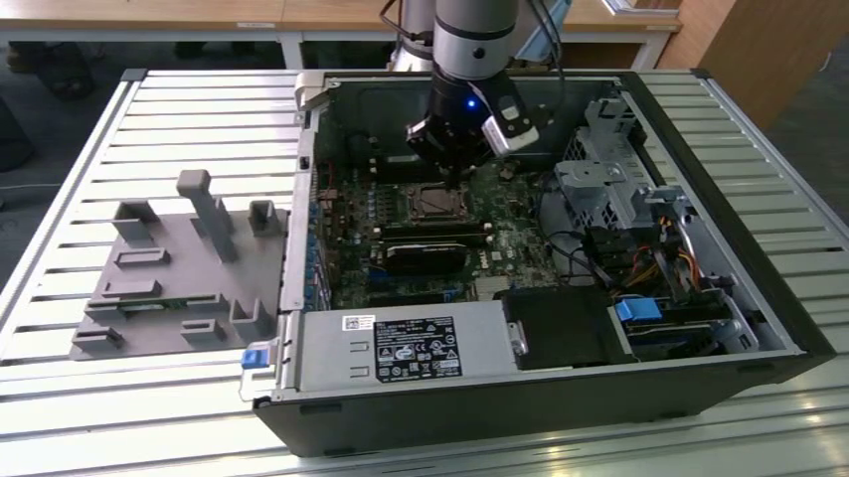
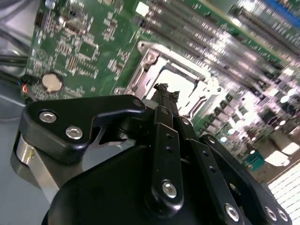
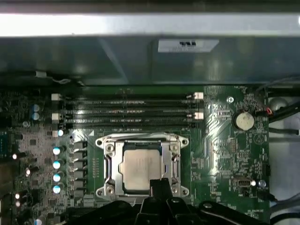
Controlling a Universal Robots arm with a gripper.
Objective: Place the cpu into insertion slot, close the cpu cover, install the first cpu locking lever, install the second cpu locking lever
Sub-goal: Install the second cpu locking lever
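Right, the cpu [image 3: 142,165] sits in the insertion slot [image 3: 108,165], centre-bottom of the first wrist view, with the cpu cover [image 3: 175,161] lying flat around it as a silver frame. Cover looks closed; judging by that, placement and cover steps are done. Can't tell from these frames whether either locking lever is latched.

The gripper [image 3: 159,183] is right at the socket's near edge, fingers pinched narrow and together, nothing held. In the second wrist view the gripper [image 2: 165,91] tips point at the socket rim, consistent with poking or pressing a small part rather than grasping. Contact itself I can't confirm.

In the exterior view the gripper [image 1: 454,167] hangs at upper centre, just above the insertion slot [image 1: 434,203] inside the open PC case [image 1: 782,318]. The grey fixture tray [image 1: 166,273] lies at the frame's left, on the slatted table [image 1: 80,179].

Writing: white labels on the power supply [image 1: 398,350] and on the case wall [image 3: 187,45], not legible.
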